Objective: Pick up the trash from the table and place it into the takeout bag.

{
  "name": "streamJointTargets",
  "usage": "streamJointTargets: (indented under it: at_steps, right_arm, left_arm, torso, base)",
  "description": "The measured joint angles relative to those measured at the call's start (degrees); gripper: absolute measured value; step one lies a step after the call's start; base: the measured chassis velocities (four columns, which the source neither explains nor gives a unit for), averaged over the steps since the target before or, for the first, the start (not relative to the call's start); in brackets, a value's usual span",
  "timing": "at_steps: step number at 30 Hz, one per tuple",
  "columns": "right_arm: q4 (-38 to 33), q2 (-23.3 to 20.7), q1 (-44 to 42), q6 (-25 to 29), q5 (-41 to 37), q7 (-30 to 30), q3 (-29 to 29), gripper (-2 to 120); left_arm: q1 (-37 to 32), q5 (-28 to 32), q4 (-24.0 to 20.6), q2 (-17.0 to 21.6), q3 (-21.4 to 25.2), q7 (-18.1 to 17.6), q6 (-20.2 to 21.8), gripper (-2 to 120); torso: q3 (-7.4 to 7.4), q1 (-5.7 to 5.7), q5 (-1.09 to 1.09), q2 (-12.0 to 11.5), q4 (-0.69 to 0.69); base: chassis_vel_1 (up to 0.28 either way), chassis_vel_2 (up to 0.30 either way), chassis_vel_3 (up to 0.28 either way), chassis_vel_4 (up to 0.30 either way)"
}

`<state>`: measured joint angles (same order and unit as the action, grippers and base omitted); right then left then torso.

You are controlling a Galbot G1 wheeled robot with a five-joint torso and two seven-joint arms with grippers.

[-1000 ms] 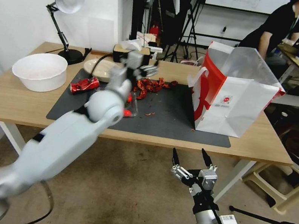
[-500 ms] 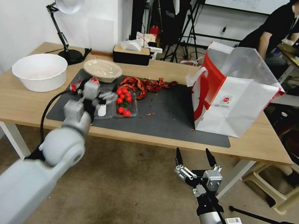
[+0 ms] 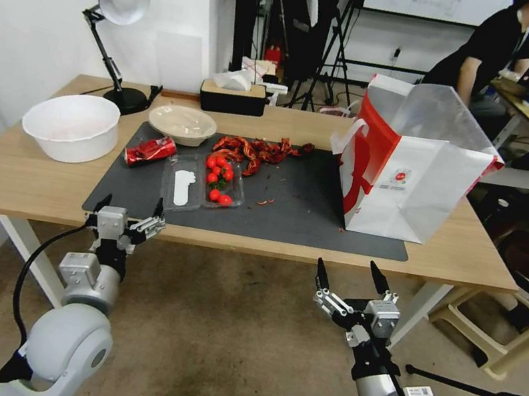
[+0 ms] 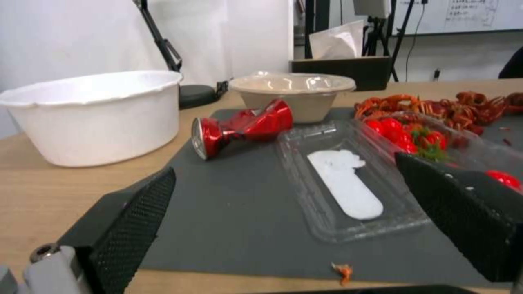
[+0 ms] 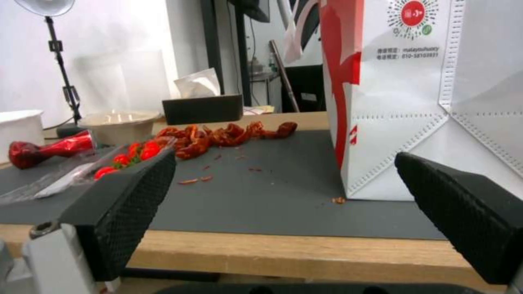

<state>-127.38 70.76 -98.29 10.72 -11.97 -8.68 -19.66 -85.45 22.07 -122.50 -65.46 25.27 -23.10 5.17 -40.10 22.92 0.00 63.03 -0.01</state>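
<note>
Clear tray (image 3: 205, 183) holds red tomatoes (image 3: 219, 175) (hinged lid open).

The head camera looks down and forward over the whole table (image 3: 23, 185) from some way back. Both wrist cameras sit low, apparently near its front edge, looking across the dark mat (image 4: 229, 212), which all views share.
</note>
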Motion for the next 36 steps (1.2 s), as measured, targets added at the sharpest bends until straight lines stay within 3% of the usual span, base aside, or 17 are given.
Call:
streamJointTargets:
  at_steps: [14, 19, 21, 22, 24, 25, 28, 32, 34, 35, 36]
  right_arm:
    - [-0.3, 1.15, -1.17, 0.16, 0.94, 0.02, -0.3, 100]
    - [-0.3, 1.35, -1.17, 0.16, 0.99, 0.03, -0.24, 100]
    - [-0.49, 1.13, -1.3, 0.16, 0.99, 0.03, -0.29, 100]
    - [-0.49, 1.13, -1.3, 0.16, 0.99, 0.03, -0.29, 100]
    - [-0.67, 0.81, -1.41, 0.13, 0.99, 0.0, -0.39, 100]
    - [-0.67, 0.81, -1.41, 0.13, 0.99, 0.0, -0.39, 100]
    - [-0.75, 0.46, -1.21, 0.01, 0.89, -0.06, -0.28, 100]
    - [-0.31, -0.46, 0.08, -0.36, 0.25, -0.2, 0.47, 100]
    - [0.11, -1.3, 1.24, -0.65, -0.42, -0.27, 0.96, 100]
    - [0.11, -1.3, 1.24, -0.65, -0.42, -0.27, 0.96, 100]
    - [0.21, -1.44, 1.38, -0.68, -0.54, -0.29, 0.99, 100]
  left_arm:
    - [-2.34, 1.51, 1.9, -0.97, 0.96, 0.55, -2.84, 100]
    - [1.53, 2.66, 5.11, -0.08, 1.77, 3.77, -3.74, 100]
    - [6.41, 3.36, 8.85, 2.84, 2.63, 8.91, -4.57, 100]
    - [6.41, 3.36, 8.85, 2.84, 2.63, 8.91, -4.57, 100]
    - [12.43, 2.93, 13.29, 6.87, 2.55, 13.99, -4.2, 100]
    - [12.43, 2.93, 13.29, 6.87, 2.55, 13.99, -4.2, 100]
    - [21.69, 0.96, 20.03, 12.08, 0.32, 19.52, -2.8, 100]
    - [26.13, -0.18, 23.18, 15.25, -0.63, 22.39, -1.54, 100]
    - [29.31, -3.49, 25.61, 17.36, -0.65, 26.62, -0.42, 100]
    - [29.31, -3.49, 25.61, 17.36, -0.65, 26.62, -0.42, 100]
    - [31.06, -5.94, 27.13, 18.05, -0.71, 29.87, -0.01, 100]
  torso:
    - [0.0, 0.0, 0.0, 0.0, 0.02]
    - [0.0, 0.0, -0.01, -0.01, 0.01]
    - [-0.01, 0.0, -0.01, -0.01, 0.01]
    - [-0.01, 0.0, -0.01, -0.01, 0.01]
    - [-0.01, 0.0, 0.0, -0.01, 0.01]
    - [-0.01, 0.0, 0.0, -0.01, 0.01]
    - [-0.02, 0.0, -0.02, -0.02, -0.01]
    - [-0.02, 0.02, -0.01, -0.02, -0.03]
    - [-0.02, 0.01, 0.0, -0.01, 0.07]
    - [-0.02, 0.01, 0.0, -0.01, 0.07]
    - [-0.01, 0.01, 0.0, -0.01, 0.05]
  base:
    - [0.0, 0.0, 0.0, 0.0]
    - [0.0, 0.0, 0.0, 0.0]
    - [0.0, 0.0, 0.0, 0.0]
    - [0.0, 0.0, 0.0, 0.0]
    - [0.0, 0.0, 0.0, 0.0]
    - [0.0, 0.0, 0.0, 0.0]
    - [0.0, 0.0, 0.0, 0.0]
    - [0.0, 0.0, 0.0, 0.0]
    - [0.0, 0.0, 0.0, 0.0]
    - [0.0, 0.0, 0.0, 0.0]
    - [0.0, 0.0, 0.0, 0.0]
